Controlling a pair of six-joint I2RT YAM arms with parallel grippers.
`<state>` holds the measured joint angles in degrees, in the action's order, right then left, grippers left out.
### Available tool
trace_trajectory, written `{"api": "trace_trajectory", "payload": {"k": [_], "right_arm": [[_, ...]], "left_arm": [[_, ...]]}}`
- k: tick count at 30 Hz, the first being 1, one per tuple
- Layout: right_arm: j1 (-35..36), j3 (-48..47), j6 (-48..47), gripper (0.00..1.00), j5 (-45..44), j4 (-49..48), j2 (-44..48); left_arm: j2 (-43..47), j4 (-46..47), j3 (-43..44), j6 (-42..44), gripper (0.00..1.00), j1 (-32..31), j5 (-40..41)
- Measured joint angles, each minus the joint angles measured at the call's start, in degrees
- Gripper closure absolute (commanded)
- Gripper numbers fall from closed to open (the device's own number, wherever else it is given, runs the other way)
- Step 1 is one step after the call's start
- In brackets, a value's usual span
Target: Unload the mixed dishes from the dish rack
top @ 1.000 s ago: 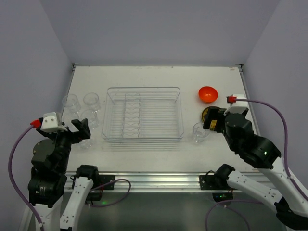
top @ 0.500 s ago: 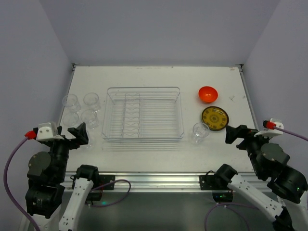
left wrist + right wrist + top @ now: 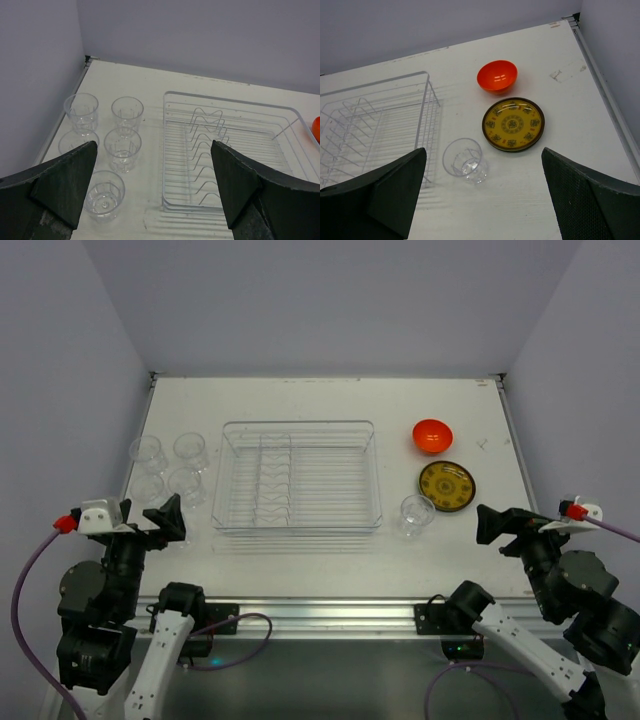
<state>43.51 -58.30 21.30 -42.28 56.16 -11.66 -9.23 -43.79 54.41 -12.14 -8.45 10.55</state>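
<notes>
Your left gripper (image 3: 153, 145) and right gripper (image 3: 484, 150) are open and empty; gently pinch the rim of the small clear glass cup (image 3: 465, 159), which looks slippery.

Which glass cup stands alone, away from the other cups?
The cup right of the dish rack, next to the yellow-patterned plate. The other five cups stand grouped left of the rack.

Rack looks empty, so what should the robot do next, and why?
Probably just park both arms. The rack holds no dishes: five cups stand left of it, the sixth cup, plate and bowl right of it. The left gripper and right gripper are open and hold nothing.
</notes>
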Motion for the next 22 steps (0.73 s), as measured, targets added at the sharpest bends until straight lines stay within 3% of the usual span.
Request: {"api": "trace_trajectory", "payload": {"k": [22], "right_arm": [[0.00,0.70,-1.42,0.01,0.46,-1.40,-1.40]], "left_arm": [[-1.84,6.01,-1.53,0.79,0.00,0.00,-1.40]]}}
